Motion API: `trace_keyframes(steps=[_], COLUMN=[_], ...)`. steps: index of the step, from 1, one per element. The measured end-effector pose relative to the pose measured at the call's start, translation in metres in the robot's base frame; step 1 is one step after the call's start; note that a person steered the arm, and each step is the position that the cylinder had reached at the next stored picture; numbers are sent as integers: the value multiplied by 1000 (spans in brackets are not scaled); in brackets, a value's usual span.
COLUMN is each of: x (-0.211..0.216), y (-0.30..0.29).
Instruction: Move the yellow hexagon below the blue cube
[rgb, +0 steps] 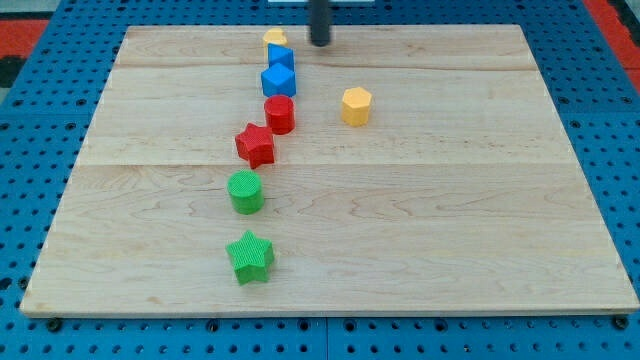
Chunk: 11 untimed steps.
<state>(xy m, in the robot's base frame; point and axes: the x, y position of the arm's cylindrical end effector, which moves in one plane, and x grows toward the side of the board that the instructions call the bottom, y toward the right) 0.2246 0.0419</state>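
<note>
The yellow hexagon (356, 105) lies on the wooden board, right of the block column. The blue cube (279, 79) sits in that column near the view's top, with a second blue block (281, 56) just above it and another yellow block (274, 39) above that. My tip (319, 42) is near the board's top edge, up and left of the yellow hexagon and right of the upper blue block, touching no block.
Below the blue cube run a red cylinder (280, 114), a red star (255, 145), a green cylinder (245, 191) and a green star (250, 257). The wooden board (480, 220) rests on a blue pegboard.
</note>
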Motion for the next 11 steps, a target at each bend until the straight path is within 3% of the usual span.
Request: trace_keyframes(steps=[1,2,3,4,5,6,9,11], x=[72,156,183,177,162,136,127,116], y=[82,78,38,30,66,46,-44,-62])
